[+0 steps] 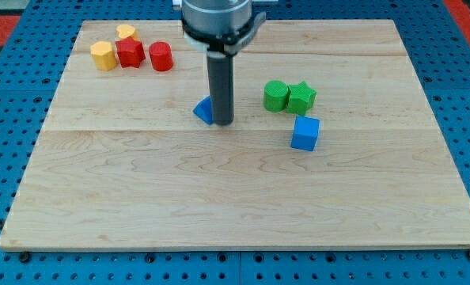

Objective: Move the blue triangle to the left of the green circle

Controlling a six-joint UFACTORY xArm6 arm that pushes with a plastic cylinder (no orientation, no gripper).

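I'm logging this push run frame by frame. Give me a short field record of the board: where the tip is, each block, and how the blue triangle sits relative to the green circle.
tip: my tip touching the blue triangle's right side
blue triangle: left of the green circle, a gap between them
green circle: touching the green star on its right
blue cube: below the green star
top-left cluster: yellow hexagon, yellow block, red star, red cylinder
surface: wooden board
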